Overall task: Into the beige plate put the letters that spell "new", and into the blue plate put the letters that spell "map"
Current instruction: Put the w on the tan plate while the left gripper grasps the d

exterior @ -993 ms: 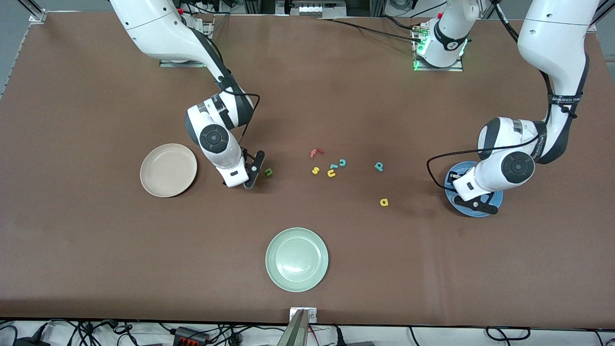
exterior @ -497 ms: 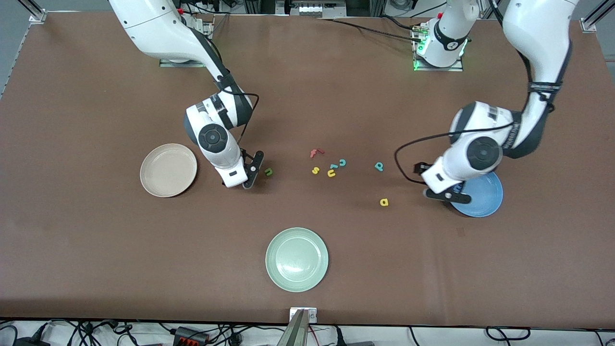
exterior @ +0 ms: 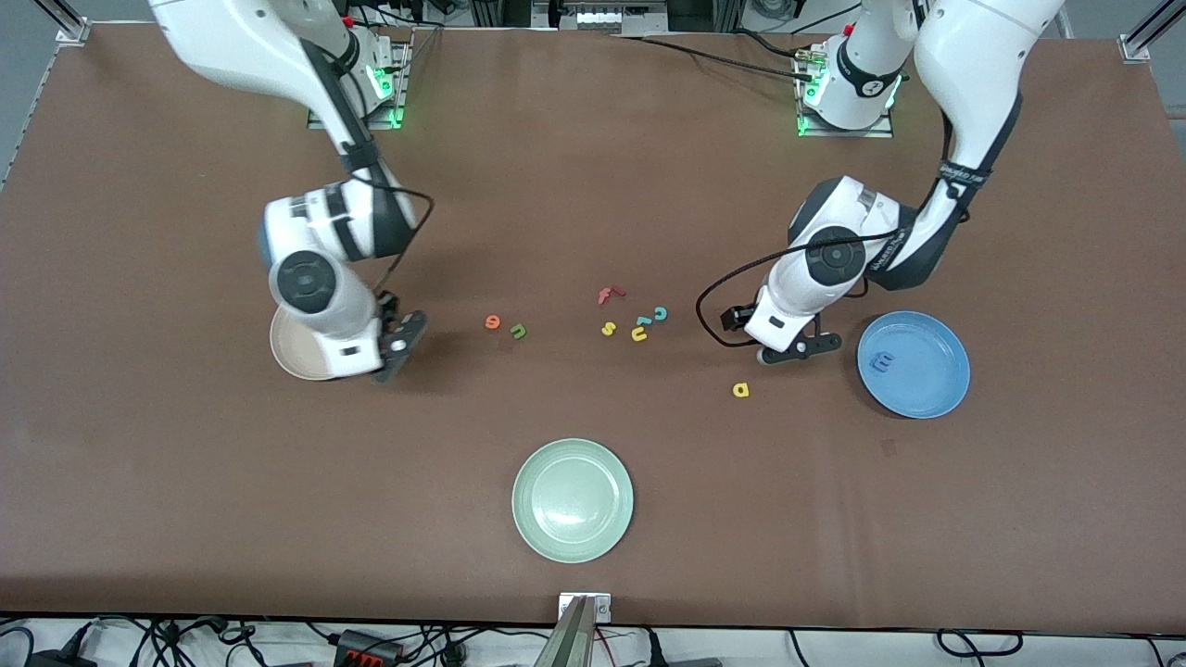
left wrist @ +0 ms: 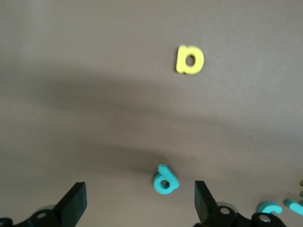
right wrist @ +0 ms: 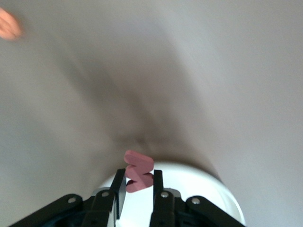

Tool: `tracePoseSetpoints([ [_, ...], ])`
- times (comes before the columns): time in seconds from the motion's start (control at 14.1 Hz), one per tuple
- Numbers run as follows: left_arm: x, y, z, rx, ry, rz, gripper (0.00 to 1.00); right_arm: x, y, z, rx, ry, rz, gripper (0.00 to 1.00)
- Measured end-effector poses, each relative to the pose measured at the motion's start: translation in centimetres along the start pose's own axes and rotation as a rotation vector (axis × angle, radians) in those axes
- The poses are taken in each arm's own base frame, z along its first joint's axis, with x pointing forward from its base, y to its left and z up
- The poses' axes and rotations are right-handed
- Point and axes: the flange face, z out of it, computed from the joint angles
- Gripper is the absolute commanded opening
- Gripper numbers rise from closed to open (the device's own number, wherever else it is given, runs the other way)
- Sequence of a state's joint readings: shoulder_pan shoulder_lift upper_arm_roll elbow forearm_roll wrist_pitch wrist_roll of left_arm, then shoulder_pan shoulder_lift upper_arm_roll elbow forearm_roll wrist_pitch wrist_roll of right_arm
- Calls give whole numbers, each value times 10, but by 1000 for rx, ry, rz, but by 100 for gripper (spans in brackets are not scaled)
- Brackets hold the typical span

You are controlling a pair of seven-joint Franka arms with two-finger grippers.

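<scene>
A brown table carries the plates and a loose scatter of foam letters between the two arms. The right gripper (exterior: 400,347) is pinched on the pinkish-red w (right wrist: 138,171) and hangs over the edge of the beige plate (exterior: 292,357); in its wrist view the plate's pale rim (right wrist: 189,177) lies directly under and just ahead of the fingers, so the w seems to need only a slight carry toward the plate's middle before release. The orange e (exterior: 493,321) and green n (exterior: 518,331) lie side by side on the table, toward the middle from that gripper. The left gripper (exterior: 799,349) has its jaws spread wide and holds nothing; it hovers low over the table beside the blue plate (exterior: 931,394), where the blue m (exterior: 885,359) already rests. The teal p (left wrist: 165,180) lies flat just ahead of it, between the lines of its two fingers, stem pointing away, with the yellow a (left wrist: 190,59) farther ahead. The left arm is plainly the nearer one to both.
</scene>
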State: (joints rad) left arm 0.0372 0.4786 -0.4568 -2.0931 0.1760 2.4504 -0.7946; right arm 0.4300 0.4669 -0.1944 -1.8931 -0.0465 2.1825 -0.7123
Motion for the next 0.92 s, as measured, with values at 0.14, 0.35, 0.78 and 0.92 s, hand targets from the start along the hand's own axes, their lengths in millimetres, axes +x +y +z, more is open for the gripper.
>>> tracePoseSetpoints([
  [0.14,-14,-4,26,-23,-8,-5,84,-32,24,11,33,-34,65,7],
  [0.35,-25,8,39,-28,-20,12,73,-63,41,30,65,-54,121,9],
  [0.78,-20,12,37,-5,23,66,51,-70,28,69,38,-24,172,100],
  [0.92,-17,12,39,-6,24,67,42,-58,21,46,39,-22,258,100],
])
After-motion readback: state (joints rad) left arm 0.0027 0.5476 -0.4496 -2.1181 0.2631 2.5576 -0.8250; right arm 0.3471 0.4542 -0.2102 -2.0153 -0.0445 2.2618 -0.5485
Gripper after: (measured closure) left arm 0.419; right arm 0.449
